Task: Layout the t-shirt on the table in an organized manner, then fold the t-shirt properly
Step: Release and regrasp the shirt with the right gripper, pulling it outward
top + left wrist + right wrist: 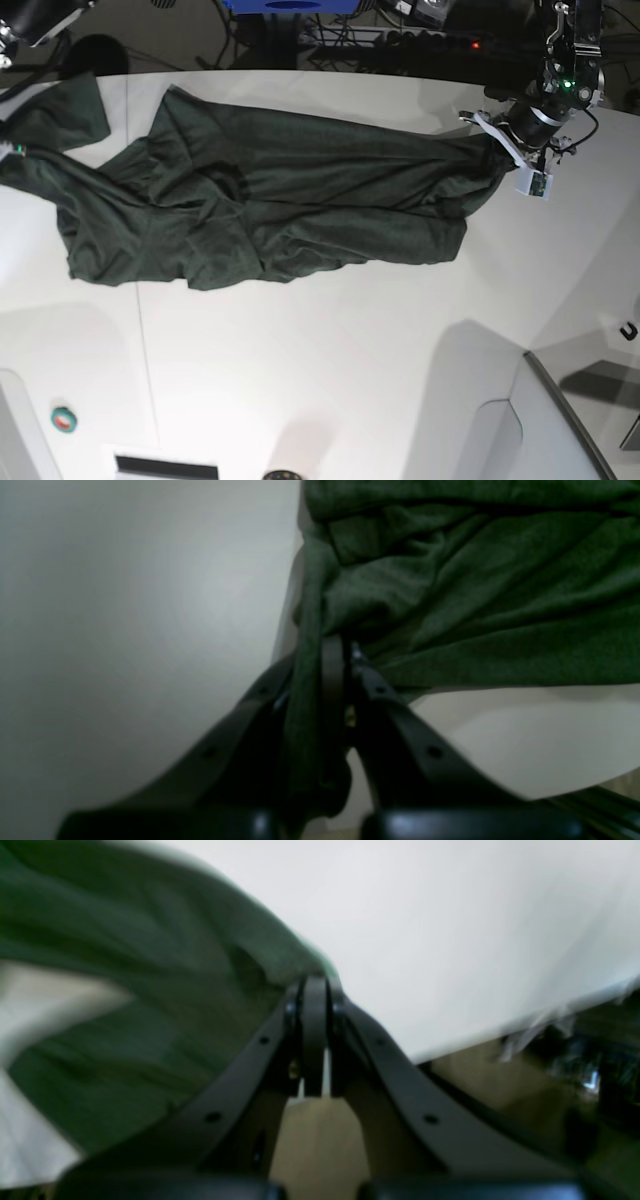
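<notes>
Across the table (330, 350), the t-shirt (270, 205) stretches left-right.

Each black gripper (345, 650) has screw-dotted arms; green light on wrist.

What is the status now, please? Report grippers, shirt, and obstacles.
Left gripper shut on t-shirt edge. Right gripper shut on opposite end. Shirt stretched across table, still wrinkled. Nothing in the way.

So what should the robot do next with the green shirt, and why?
Probably pull the two ends a little farther apart. The left gripper and right gripper are each shut on an end of the t-shirt, but it lies wrinkled and bunched on the table, not flat enough to fold.
</notes>
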Controlling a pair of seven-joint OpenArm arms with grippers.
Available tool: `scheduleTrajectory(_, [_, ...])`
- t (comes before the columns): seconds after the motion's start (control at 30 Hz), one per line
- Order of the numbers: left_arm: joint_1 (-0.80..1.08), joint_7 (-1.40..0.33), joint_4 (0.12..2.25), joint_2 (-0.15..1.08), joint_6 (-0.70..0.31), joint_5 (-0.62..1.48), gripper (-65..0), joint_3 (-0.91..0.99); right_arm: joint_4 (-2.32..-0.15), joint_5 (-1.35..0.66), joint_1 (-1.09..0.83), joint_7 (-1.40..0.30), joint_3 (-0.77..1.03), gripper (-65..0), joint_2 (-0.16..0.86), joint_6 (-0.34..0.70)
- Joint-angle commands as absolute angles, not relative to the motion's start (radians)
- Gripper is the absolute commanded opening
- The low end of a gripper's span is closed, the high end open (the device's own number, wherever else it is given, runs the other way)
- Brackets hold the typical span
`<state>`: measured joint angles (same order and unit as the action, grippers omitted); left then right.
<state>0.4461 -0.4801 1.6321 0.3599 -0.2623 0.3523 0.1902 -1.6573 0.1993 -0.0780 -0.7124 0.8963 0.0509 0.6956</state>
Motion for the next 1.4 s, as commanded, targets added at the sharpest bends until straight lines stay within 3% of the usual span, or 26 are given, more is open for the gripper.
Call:
scheduleTrajectory(0.0, [0.443,-0.460,1.647,0.372,-0.260,0.360,-65.0,0.196,-1.719,0.183,-0.062,-0.687,0.852,-64.8,0.061,0.698])
scheduleTrajectory(0.17, [0.441,-0.460,1.649,0.371,-0.260,0.360,-65.0,0.194,-1.842,0.183,-0.004,-0.691,0.608,-64.8,0.053,0.698])
scheduleTrajectory(0.33, [0.444,-0.460,1.649,0.371,-0.260,0.360,-65.0,0.194,-1.822,0.183,0.220,-0.762,0.456,-64.8,0.051,0.698])
scheduleTrajectory(0.5, [0.444,-0.460,1.649,0.369,-0.260,0.360,-65.0,0.194,-1.612,0.183,0.483,-0.733,0.378,-64.8,0.051,0.698])
scheduleTrajectory(0.63, [0.450,-0.460,1.646,0.369,-0.260,0.360,-65.0,0.194,-1.342,0.183,0.644,-0.539,0.335,-64.8,0.051,0.698])
scheduleTrajectory(0.7, [0.458,-0.460,1.650,0.360,-0.260,0.360,-65.0,0.194,-1.207,0.183,0.699,-0.417,0.329,-63.6,0.050,0.621])
scheduleTrajectory(0.77, [0.460,-0.460,1.649,0.357,-0.260,0.360,-65.0,0.196,-1.130,0.183,0.727,-0.331,0.328,-57.8,0.050,0.542])
scheduleTrajectory(0.83, [0.461,-0.460,1.646,0.357,-0.260,0.360,-65.0,0.194,-1.122,0.186,0.731,-0.298,0.332,-43.5,0.041,0.450])
scheduleTrajectory(0.97, [0.461,-0.460,1.643,0.357,-0.260,0.360,-65.0,0.194,-1.297,0.186,0.615,-0.421,0.325,-13.2,0.064,0.412])
scheduleTrajectory(1.0, [0.461,-0.460,1.643,0.357,-0.260,0.360,-65.0,0.196,-1.374,0.186,0.561,-0.470,0.317,-10.1,0.073,0.412])
scheduleTrajectory(1.1, [0.460,-0.460,1.650,0.360,-0.260,0.360,-65.0,0.197,-1.609,0.183,0.358,-0.631,0.329,-14.1,0.084,0.453])
scheduleTrajectory(1.23, [0.460,-0.460,1.650,0.358,-0.260,0.360,-65.0,0.194,-1.870,0.176,0.015,-0.851,0.377,-18.3,0.035,0.624])
scheduleTrajectory(1.3, [0.461,-0.460,1.650,0.358,-0.260,0.360,-65.0,0.194,-1.925,0.125,-0.140,-0.858,0.420,-18.2,-0.030,0.698])
scheduleTrajectory(1.37, [0.461,-0.460,1.650,0.360,-0.260,0.360,-65.0,0.194,-1.936,0.064,-0.277,-0.845,0.447,-17.7,-0.090,0.698])
